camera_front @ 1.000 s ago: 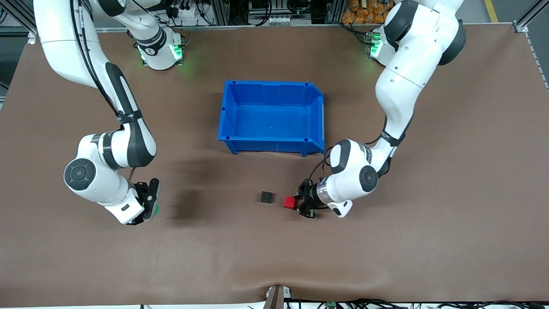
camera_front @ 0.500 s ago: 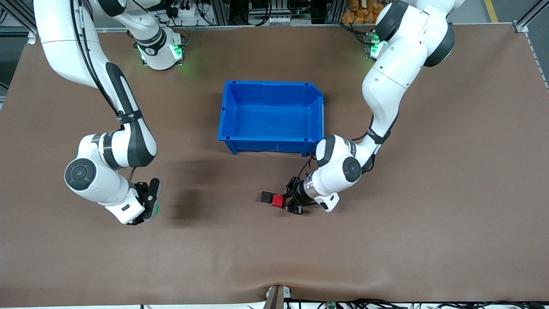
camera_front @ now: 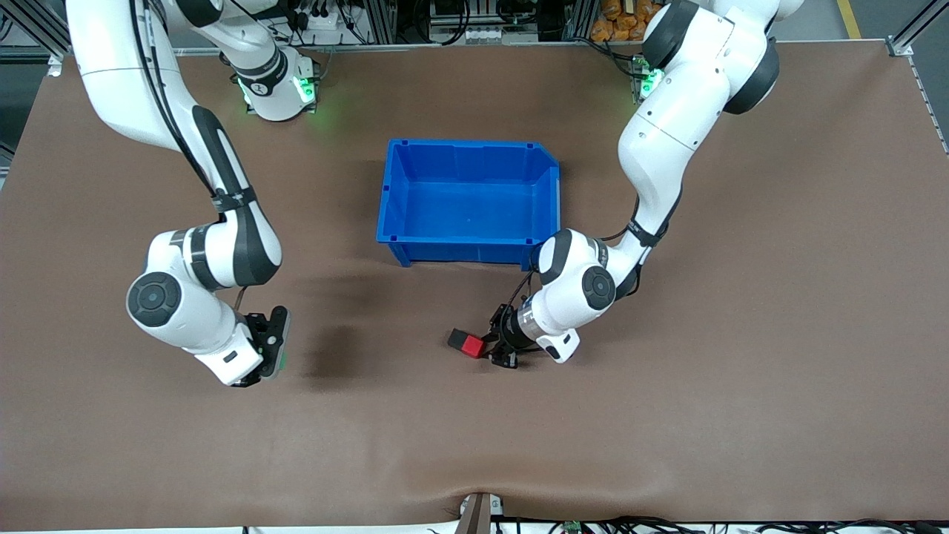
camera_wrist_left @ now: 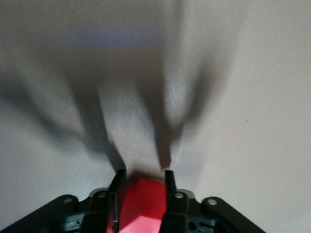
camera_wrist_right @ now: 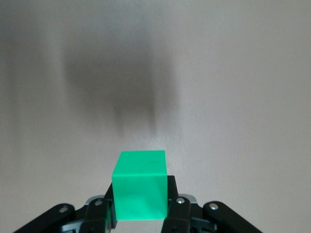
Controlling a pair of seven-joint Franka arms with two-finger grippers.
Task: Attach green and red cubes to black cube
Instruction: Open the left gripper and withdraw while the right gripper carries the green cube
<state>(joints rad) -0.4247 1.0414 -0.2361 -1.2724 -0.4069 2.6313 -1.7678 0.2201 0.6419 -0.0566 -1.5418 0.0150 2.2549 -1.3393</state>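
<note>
Brown table (camera_front: 741,371), lower centre: left gripper (camera_front: 485,348) pinches red cube (camera_front: 472,345) against black cube (camera_front: 457,339), both in view. Right gripper (camera_front: 273,354), lower left, clamps green cube (camera_wrist_right: 139,185) over open mat. Blue bin (camera_front: 393,193) above.

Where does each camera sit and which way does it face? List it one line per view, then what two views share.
Front view: high across the table, facing both arms' bases; shows both arms, the blue bin, and the red cube against the black cube.
Left wrist view: on the left arm's wrist, looking past the left gripper at the tabletop; its fingers clamp the red cube.
Right wrist view: on the right arm's wrist, looking past the right gripper, shut on the green cube.
Shared: front and left wrist views both show the red cube.
</note>
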